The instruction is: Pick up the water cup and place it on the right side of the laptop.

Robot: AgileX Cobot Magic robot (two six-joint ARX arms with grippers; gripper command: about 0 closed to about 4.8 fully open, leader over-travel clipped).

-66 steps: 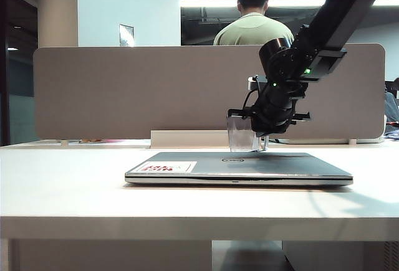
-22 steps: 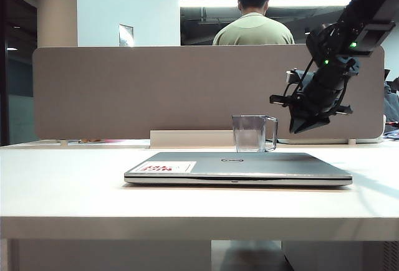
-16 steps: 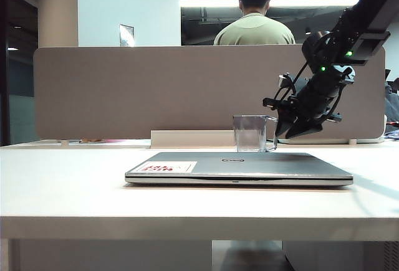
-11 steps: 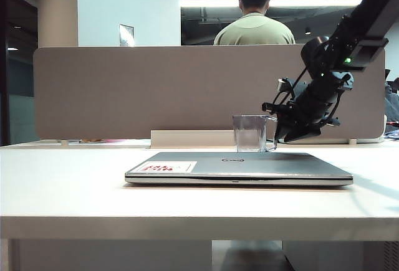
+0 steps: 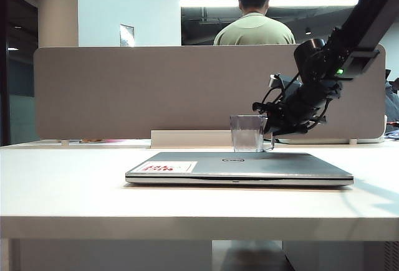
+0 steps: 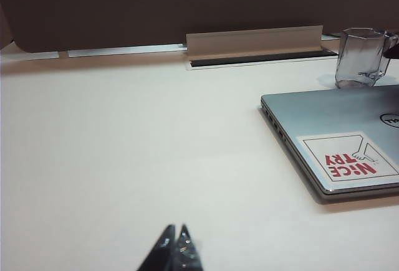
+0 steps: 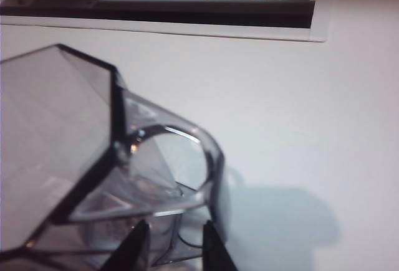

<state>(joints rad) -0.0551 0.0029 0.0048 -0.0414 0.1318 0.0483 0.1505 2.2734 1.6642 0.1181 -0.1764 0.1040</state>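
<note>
Jaws parted, right gripper (image 7: pixel 173 246) straddles the water cup's (image 5: pixel 247 133) handle; left gripper (image 6: pixel 175 249) clenched, idle.

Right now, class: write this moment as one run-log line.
water cup: upright on table behind laptop | right gripper: open, at cup's handle side | left gripper: shut, over bare table | placement: not done

The pale table (image 5: pixel 68 184) carries the closed laptop (image 5: pixel 239 167) and, behind it, the water cup (image 5: pixel 247 133)
</note>
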